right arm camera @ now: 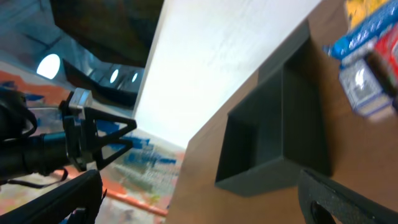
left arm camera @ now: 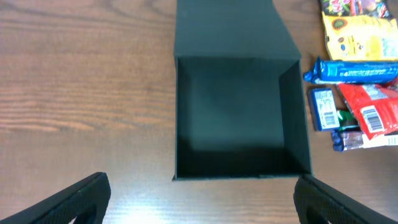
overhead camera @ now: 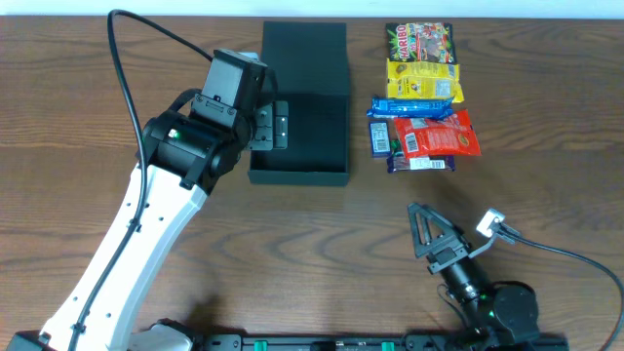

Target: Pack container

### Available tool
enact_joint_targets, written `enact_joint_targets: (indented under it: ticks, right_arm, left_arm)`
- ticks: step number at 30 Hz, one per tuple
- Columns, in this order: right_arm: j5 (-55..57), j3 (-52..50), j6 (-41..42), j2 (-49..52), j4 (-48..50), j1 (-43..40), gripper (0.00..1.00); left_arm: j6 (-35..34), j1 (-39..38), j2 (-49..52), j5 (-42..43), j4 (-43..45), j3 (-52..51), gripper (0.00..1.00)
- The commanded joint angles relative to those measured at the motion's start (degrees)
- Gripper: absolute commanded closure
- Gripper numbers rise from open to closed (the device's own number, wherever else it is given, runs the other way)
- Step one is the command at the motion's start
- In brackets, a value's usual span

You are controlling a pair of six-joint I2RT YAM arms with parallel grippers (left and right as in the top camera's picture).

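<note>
The container (overhead camera: 322, 174) is a shallow black box, open and empty, with its flap lid laid flat behind it. In the left wrist view (left arm camera: 236, 112) I see its dark empty inside. My left gripper (overhead camera: 276, 125) is open and empty, just left of the box over its left wall; in its own view the fingers (left arm camera: 199, 202) hang above bare table before the box. Several snack packets (overhead camera: 421, 97) lie right of the box. My right gripper (overhead camera: 426, 232) is open and empty, raised at the front right. Its view shows the box (right arm camera: 273, 130) from the side.
The snack packets are a Haribo bag (overhead camera: 419, 41), a yellow packet (overhead camera: 423, 80), a blue bar (overhead camera: 411, 107), a red packet (overhead camera: 435, 135), a small blue pack and a purple bar. Bare wooden table (overhead camera: 322, 244) lies between the box and my right gripper.
</note>
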Motion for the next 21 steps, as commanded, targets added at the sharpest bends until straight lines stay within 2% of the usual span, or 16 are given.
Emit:
enact_joint_targets:
  ticks: [1,6,8,13,21]
  right_arm:
    - [4.7,4.6,-7.2,4.5,-0.5,-2.2,0.01]
    - [4.8,17.5,-18.2,23.0,-2.3,-8.6,0.01]
    - [2.2,25.7,-22.4,35.0,-4.7,-11.7,0.01]
    - [-3.8,39.6,-31.5,55.5,-6.6,-15.7,0.01]
    - [-4.4,59.4,-32.3,81.6,-17.9,-18.1,0.01]
  left_arm:
    - [2.1,0.1,0.5,-2.5,1.6,0.6,0.05]
    - [2.3,0.7,0.6,-8.2,6.7,0.6,0.05]
    - [2.9,1.8,0.8,-8.5,9.3,0.6,0.05]
    - [2.6,5.2,2.9,-8.3,11.9,0.6,0.05]
    - [2.6,9.6,8.5,-6.0,12.7,0.6,0.05]
